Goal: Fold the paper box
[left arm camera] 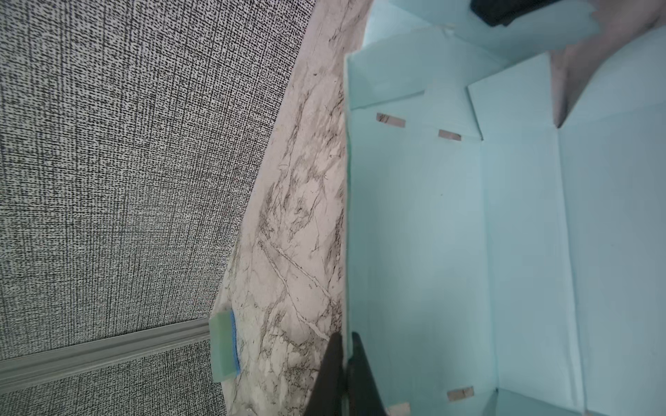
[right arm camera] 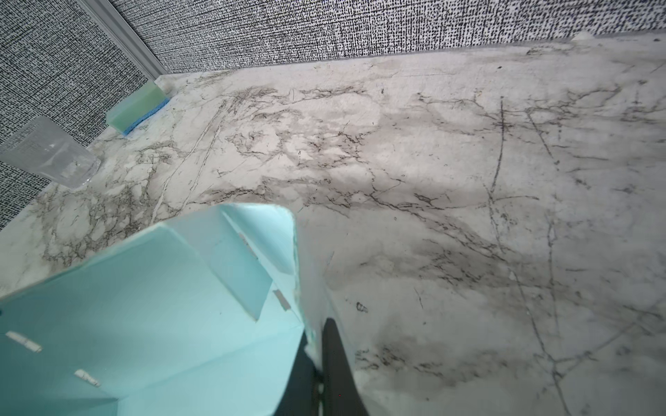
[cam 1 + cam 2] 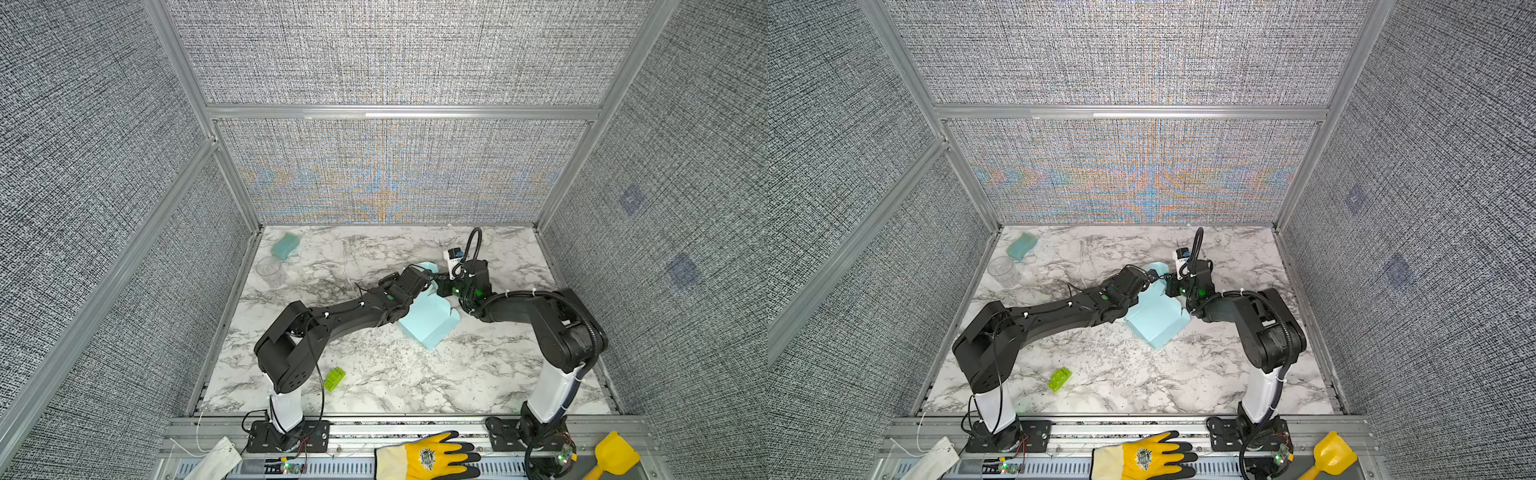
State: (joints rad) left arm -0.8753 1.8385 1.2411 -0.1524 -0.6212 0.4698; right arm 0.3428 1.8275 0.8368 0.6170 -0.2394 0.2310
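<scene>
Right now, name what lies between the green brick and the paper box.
Between green brick and paper box: only bare tabletop, in both top views.

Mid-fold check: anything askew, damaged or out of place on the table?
Nothing stands out. The paper box is half-formed, no tears visible, with left hand and right hand each pinching an edge. The sponge, clear cup and green brick sit well apart from it.

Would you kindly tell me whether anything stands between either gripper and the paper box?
Nothing visible does. The left gripper and the right gripper each pinch an edge of the paper box directly; the green brick lies apart.
</scene>
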